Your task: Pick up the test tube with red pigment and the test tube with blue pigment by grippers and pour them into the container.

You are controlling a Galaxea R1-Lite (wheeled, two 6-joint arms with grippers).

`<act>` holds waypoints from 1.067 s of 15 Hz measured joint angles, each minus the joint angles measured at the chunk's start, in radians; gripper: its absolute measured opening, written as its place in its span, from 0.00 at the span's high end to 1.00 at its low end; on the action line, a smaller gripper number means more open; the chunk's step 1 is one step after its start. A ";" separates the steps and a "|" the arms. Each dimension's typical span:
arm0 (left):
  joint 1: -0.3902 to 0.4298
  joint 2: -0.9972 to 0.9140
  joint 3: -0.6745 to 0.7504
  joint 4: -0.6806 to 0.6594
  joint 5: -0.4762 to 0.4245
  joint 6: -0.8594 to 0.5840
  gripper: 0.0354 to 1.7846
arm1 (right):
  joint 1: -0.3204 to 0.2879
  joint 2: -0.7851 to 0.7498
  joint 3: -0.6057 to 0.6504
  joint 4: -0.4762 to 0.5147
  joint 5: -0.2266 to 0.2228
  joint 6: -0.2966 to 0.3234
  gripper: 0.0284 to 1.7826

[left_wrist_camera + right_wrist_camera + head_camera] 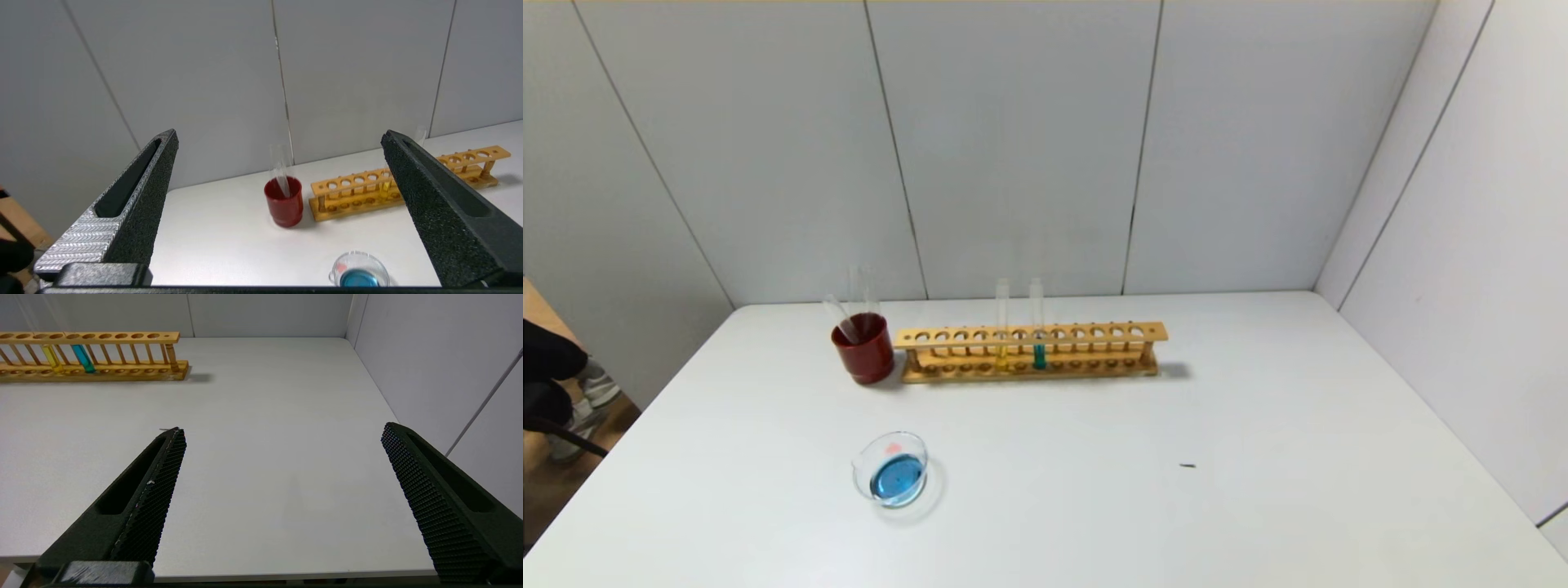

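Both tools are seen only from their own wrist cameras. The left tool (pixel 280 139) is spread wide, nothing is held between its fingers, and nothing is touched by it; the same is true of the right tool (pixel 282 430), which is held above bare white surface (pixel 1258 457).

Places are given relative to the wooden rack (pixel 1029 351), which stands toward the back of the surface. The test tube with blue pigment (pixel 1038 327) is seated upright in the rack near its middle, with a yellow tube (pixel 1002 327) two slots to its left. A dark red cup (pixel 864 349) stands just beside the rack's left end, and clear empty-looking tubes (pixel 849 314) are leaned inside it. The container (pixel 892 472) lies in front of the rack's left end, nearer the robot, and blue liquid with a faint pink smear is already held in it. No tube with red liquid can be found in the rack; it is judged that the red one may already be emptied.

Several risks are judged from here. The yellow tube could be taken by mistake, since it stands near the blue one. Thin glass could be cracked by too firm a squeeze, or slipped by too loose a one. The neighbouring tube or the light rack could be knocked if a wide-open tool is lowered off-centre. Liquid could be spilled beside the low dish if tilting is begun early.
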 joint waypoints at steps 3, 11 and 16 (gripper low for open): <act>0.006 -0.257 0.153 0.040 0.031 0.002 0.02 | 0.000 0.000 0.000 0.000 0.000 0.000 0.02; 0.025 -0.576 0.481 0.256 0.061 -0.001 0.02 | 0.000 0.000 0.000 0.000 0.000 0.000 0.02; 0.025 -0.594 0.512 0.349 0.034 -0.047 0.02 | 0.000 0.000 0.000 0.000 0.000 0.000 0.02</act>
